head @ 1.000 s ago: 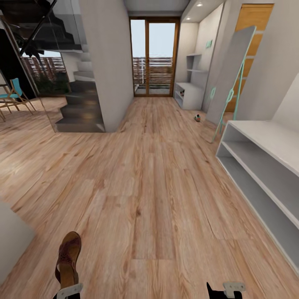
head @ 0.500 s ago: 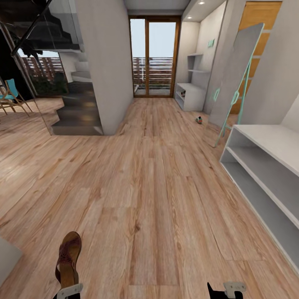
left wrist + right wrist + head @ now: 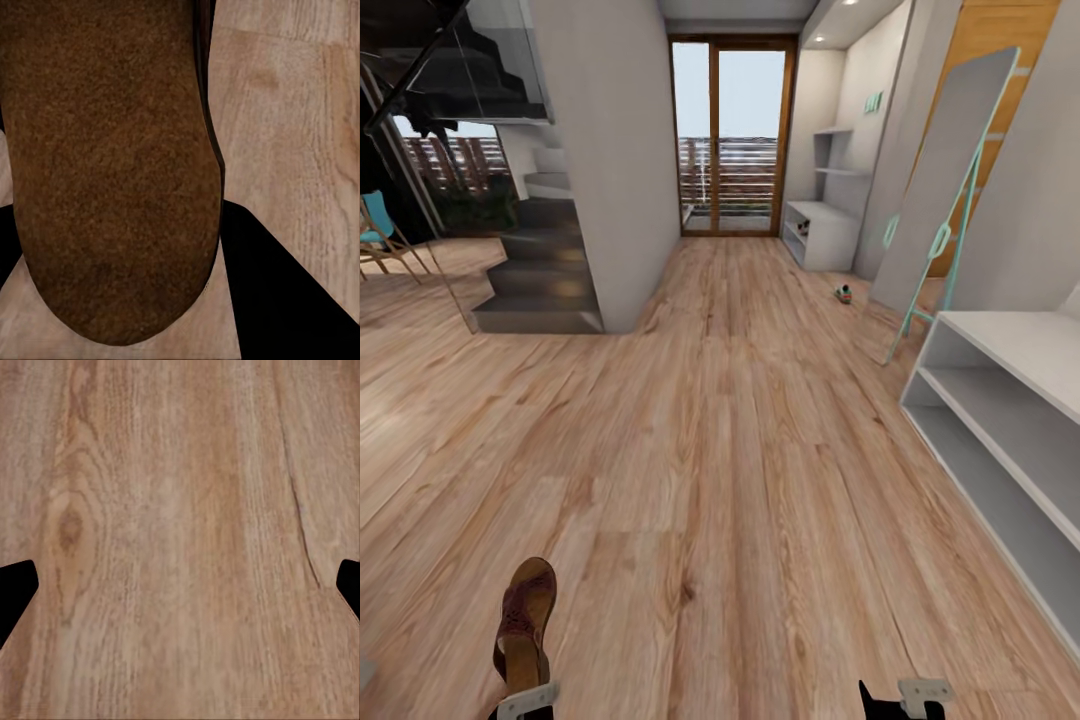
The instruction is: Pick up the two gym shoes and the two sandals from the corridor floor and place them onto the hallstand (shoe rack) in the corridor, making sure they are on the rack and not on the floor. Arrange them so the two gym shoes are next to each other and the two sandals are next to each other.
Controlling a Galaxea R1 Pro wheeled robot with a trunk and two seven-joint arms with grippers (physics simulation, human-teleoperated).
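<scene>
Sandal, brown, held in the left end effector, toe pointing forward over the floor; its sole sits clamped between the fingers. Right end effector spread wide, holding nothing, above bare planks. Grey shoe rack ahead and right of it. Small sneaker far ahead, beside a leaning mirror.

Left hand: pale grey plate with small dark screw dots, black body beneath. Right hand: same grey plate beside a black pointed tip. In the wrist views, fingertips show as flat matte-black wedges, unmarked.
</scene>
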